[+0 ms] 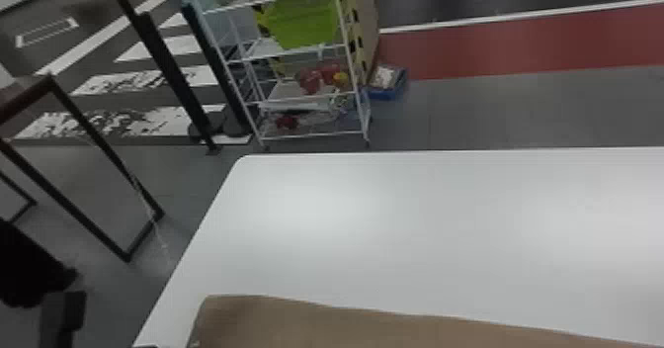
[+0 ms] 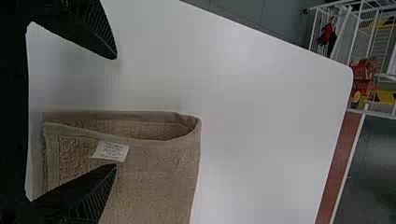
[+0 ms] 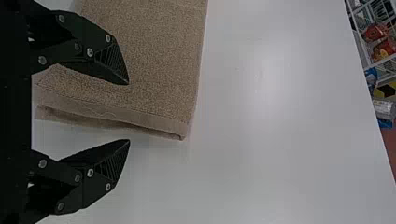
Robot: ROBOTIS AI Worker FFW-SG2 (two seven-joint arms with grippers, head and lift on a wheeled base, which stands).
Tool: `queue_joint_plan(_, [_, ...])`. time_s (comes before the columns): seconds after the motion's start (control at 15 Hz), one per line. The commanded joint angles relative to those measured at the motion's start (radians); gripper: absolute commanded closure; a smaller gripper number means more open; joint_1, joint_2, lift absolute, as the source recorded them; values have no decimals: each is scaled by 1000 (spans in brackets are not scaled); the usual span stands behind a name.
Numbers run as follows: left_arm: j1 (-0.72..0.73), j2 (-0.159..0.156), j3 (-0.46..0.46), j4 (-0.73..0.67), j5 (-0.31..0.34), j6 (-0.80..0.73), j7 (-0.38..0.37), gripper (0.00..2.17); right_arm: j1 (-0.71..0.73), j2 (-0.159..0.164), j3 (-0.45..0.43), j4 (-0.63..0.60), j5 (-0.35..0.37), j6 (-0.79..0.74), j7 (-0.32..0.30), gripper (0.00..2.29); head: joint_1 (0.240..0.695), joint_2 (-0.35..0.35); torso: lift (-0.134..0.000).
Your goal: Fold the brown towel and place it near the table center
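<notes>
Brown, nubbly terry towel (image 2: pixel 154 186), layered with a rounded bend and white label (image 2: pixel 111 151), lies on the smooth white desk (image 2: pixel 261 116). Left end effector (image 2: pixel 116 111), wide open, empty, straddles one towel edge; right end effector (image 3: pixel 129 112), moderately open, empty, another.

White tabletop: I can pass over the smooth, round-cornered surface (image 1: pixel 420 223) beyond the towel, out to the far edge.
Brown towel: this folded terry cloth (image 1: pixel 321 325) blocks a low pass along the near side.
Left gap: my black left gripper (image 2: pixel 116 112) stands spread, the towel's edge between its fingers.
Right gap: my black right gripper (image 3: pixel 127 112) is open too, one finger over cloth, the other over bare tabletop.
White wire rack: it (image 1: pixel 306 135) stands past the far edge.
</notes>
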Motion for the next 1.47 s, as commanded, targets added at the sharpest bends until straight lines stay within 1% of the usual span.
queue_joint_plan(0.0, [1,1,-15,3,-27,-16,11,49,14,4,-24,-6,-24,-3,3,60,695,337,-122])
queue_joint_plan(0.13, [1,3,-28,9,-31,-19,22,49,20,9,-43,-6,-37,-3,3,63,695,343,-122])
queue_joint_plan(0.2, [-1,3,-45,17,-53,-29,25,49,23,9,-51,-6,-44,-3,3,63,695,342,-122])
queue_joint_plan(0.4, [-6,11,-65,44,-56,-44,47,49,26,10,-60,-6,-47,-3,3,66,695,331,-122])
queue_joint_plan(0.53, [-15,15,-79,58,-64,-47,59,53,26,17,-93,-17,-64,-6,3,66,695,326,-122])
queue_joint_plan(0.6, [-23,17,-82,67,-71,-47,59,73,26,18,-123,-26,-84,-3,3,66,695,321,-122])
queue_joint_plan(0.73, [-29,17,-93,74,-73,-47,48,171,25,30,-173,-43,-115,-3,3,56,695,305,-122])
queue_joint_plan(0.8, [-35,17,-99,80,-76,-47,41,255,25,35,-186,-47,-115,-6,3,53,695,278,-122])
queue_joint_plan(0.87, [-39,18,-102,87,-79,-44,27,272,25,35,-189,-49,-115,-3,3,49,695,262,-122])
queue_joint_plan(0.93, [-44,20,-108,94,-90,-44,10,350,25,35,-192,-49,-115,-3,3,49,695,249,-122])
queue_joint_plan(1.0, [-50,24,-110,101,-96,-44,-12,498,25,38,-195,-47,-115,-6,3,49,695,235,-122])
queue_joint_plan(1.07, [-59,31,-110,110,-99,-44,-33,721,25,38,-201,-47,-127,-9,3,49,695,221,-122])
queue_joint_plan(1.13, [-67,38,-107,120,-103,-44,-51,1173,25,38,-204,-47,-133,-9,3,49,695,210,-122])
queue_joint_plan(1.2, [-72,46,-103,127,-107,-44,-64,1669,25,38,-204,-47,-135,-9,3,49,695,198,-122])
queue_joint_plan(1.27, [-73,46,-99,127,-110,-44,-68,2013,25,40,-204,-46,-133,-9,3,49,695,198,-122])
queue_joint_plan(1.4, [-73,46,-79,120,-107,-44,-91,2030,25,41,-205,-43,-135,-9,3,49,695,204,-122])
